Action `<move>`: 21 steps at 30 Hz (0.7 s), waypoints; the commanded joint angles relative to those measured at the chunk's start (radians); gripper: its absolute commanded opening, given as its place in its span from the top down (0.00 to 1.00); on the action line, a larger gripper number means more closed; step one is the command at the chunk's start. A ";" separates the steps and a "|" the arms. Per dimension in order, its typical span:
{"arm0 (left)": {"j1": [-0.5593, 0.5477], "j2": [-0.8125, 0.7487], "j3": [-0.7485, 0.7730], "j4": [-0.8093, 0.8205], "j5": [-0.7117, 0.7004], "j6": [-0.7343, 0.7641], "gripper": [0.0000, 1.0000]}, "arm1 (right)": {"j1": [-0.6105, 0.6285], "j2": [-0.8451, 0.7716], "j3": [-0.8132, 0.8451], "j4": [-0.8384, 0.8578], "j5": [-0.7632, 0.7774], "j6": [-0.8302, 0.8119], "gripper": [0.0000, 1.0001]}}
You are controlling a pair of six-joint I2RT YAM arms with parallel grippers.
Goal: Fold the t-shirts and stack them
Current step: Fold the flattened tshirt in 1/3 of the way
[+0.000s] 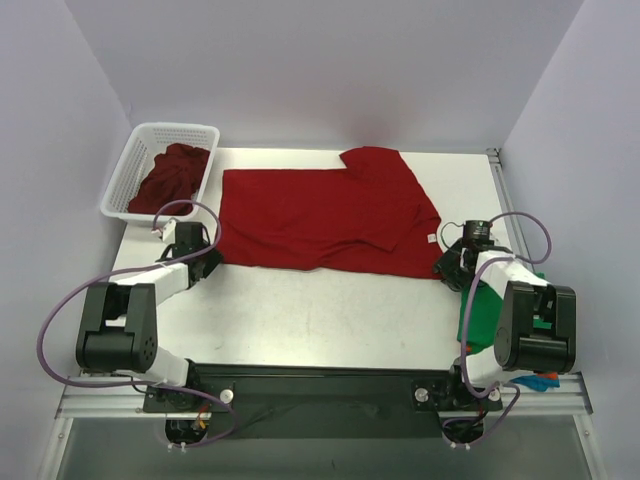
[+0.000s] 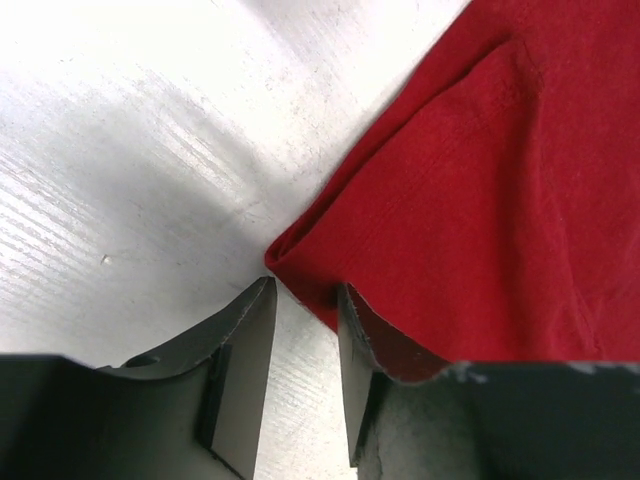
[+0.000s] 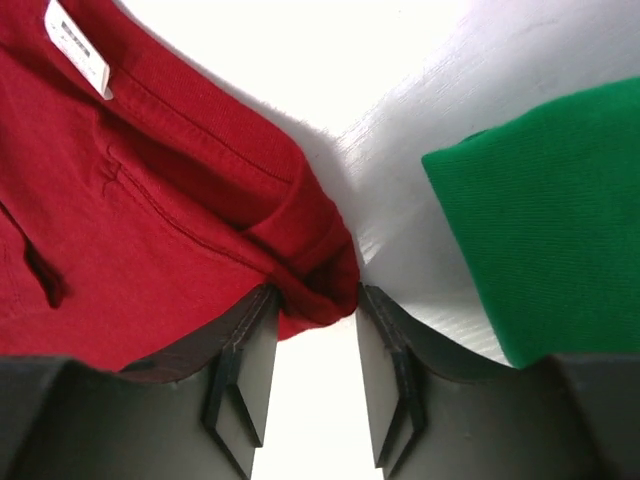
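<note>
While a crumpled deep red cloth t-shirt lies in the white plastic lattice basket beyond the left claw, a flat deep red short-sleeved t-shirt stretches lengthwise between both claws, hem leftward, collar by the right claw. The left claw, part open, straddles a hem corner. A cloth fold fills the right claw's narrower gap; whether it pinches, I cannot tell. A green cloth t-shirt lies just right of it.

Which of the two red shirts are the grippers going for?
The flat red shirt spread on the table: left gripper and right gripper each straddle a near corner. The other red shirt lies crumpled in the white basket.
</note>
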 commanded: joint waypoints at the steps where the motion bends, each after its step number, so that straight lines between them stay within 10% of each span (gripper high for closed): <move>1: 0.005 0.022 0.038 0.026 -0.017 -0.008 0.59 | 0.008 0.016 0.032 -0.019 0.048 -0.002 0.66; 9: 0.006 0.011 0.107 -0.082 -0.049 -0.026 1.00 | 0.014 0.050 0.122 -0.081 0.067 -0.020 1.00; 21: 0.005 -0.242 0.104 -0.368 -0.156 -0.028 1.00 | -0.009 -0.166 0.101 -0.294 0.079 -0.060 1.00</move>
